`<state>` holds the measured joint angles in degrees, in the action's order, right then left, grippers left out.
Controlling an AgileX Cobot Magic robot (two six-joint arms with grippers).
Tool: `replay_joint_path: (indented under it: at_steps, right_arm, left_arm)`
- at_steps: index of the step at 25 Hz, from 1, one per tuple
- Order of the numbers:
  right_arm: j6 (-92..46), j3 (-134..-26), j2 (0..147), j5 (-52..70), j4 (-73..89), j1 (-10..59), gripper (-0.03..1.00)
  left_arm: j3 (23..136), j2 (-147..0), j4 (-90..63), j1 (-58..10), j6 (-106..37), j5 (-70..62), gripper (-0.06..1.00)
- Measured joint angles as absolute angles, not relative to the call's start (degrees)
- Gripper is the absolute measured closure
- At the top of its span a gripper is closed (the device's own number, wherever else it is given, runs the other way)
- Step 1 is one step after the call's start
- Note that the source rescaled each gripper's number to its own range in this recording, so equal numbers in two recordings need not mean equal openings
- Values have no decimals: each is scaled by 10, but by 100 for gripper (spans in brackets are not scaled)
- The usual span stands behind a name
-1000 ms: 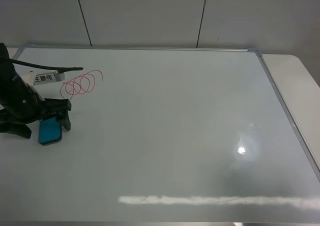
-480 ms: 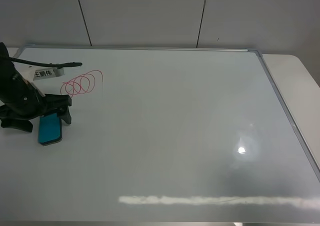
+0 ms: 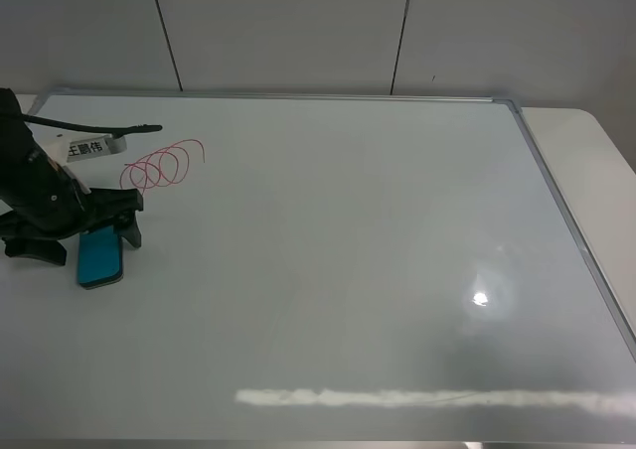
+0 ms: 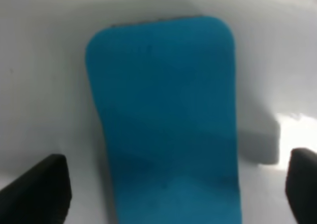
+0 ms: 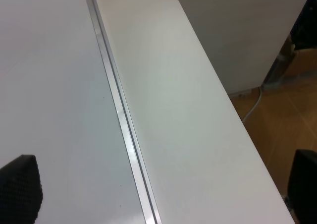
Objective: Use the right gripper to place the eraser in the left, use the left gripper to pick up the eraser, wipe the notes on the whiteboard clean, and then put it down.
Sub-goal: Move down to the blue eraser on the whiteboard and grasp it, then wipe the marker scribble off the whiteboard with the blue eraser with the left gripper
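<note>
The teal-blue eraser lies flat on the whiteboard near its left edge. The red looped notes are just behind it, intact. My left gripper is open and straddles the eraser's far end, one black finger on each side. In the left wrist view the eraser fills the middle, with a gap to each fingertip. My right gripper is open and empty over the whiteboard's right frame; it is out of the exterior view.
A black cable and a white tag hang from the left arm, near the notes. The white table borders the board on the right, with floor beyond its edge. A wall stands behind.
My left arm has shifted slightly toward the board's far edge, its cable and tag with it. The eraser has stayed in place and the notes are unchanged.
</note>
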<state>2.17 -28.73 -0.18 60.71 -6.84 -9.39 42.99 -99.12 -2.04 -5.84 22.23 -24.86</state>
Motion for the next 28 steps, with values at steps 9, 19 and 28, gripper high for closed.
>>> replay_joint_path:
  at_steps: [9, 19, 28]
  right_arm:
    - [22, -287, -2, 607, -68, -94, -3]
    - [22, -287, -2, 607, -68, -94, -3]
    - [22, -287, -2, 607, -68, -94, -3]
  left_arm:
    - [430, -992, -16, -58, 218, -249, 92]
    - [457, -993, -9, -58, 207, -298, 92]
    - [624, -1008, 10, -11, 151, -380, 92]
